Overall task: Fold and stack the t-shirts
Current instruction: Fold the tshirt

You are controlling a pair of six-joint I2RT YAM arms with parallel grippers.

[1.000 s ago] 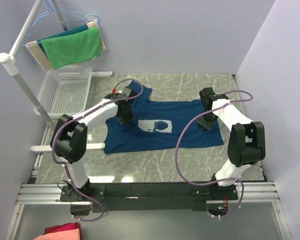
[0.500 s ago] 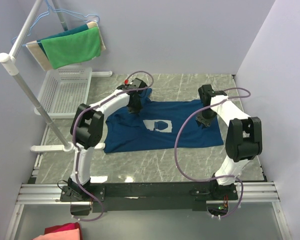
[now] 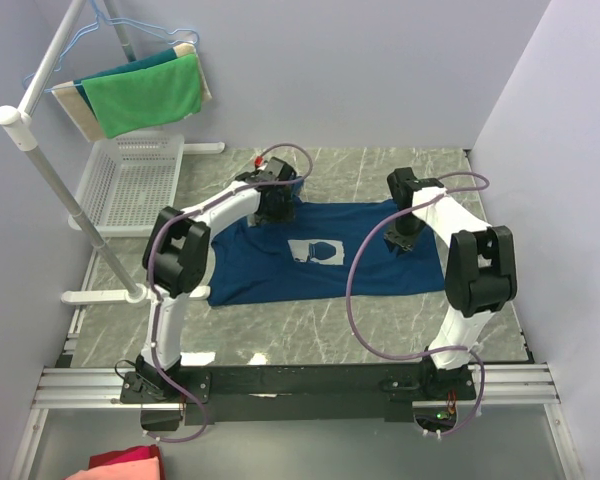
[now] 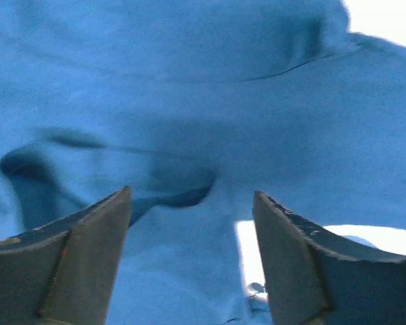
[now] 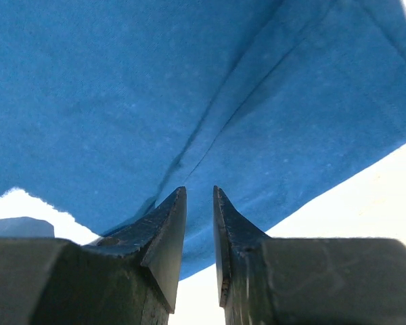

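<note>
Navy t-shirt (image 3: 280, 272) whole overhead; left gripper (image 4: 191, 196) agape only up close.

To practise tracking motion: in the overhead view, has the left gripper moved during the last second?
Yes. The left gripper has gone up and rightward in the overhead view, ending farther from the fixed white basket.

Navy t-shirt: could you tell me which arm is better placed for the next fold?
Neither, clearly: the right gripper hovers slightly open above the navy t-shirt, holding nothing, and the left gripper stands open over the cloth, gripping nothing.
</note>
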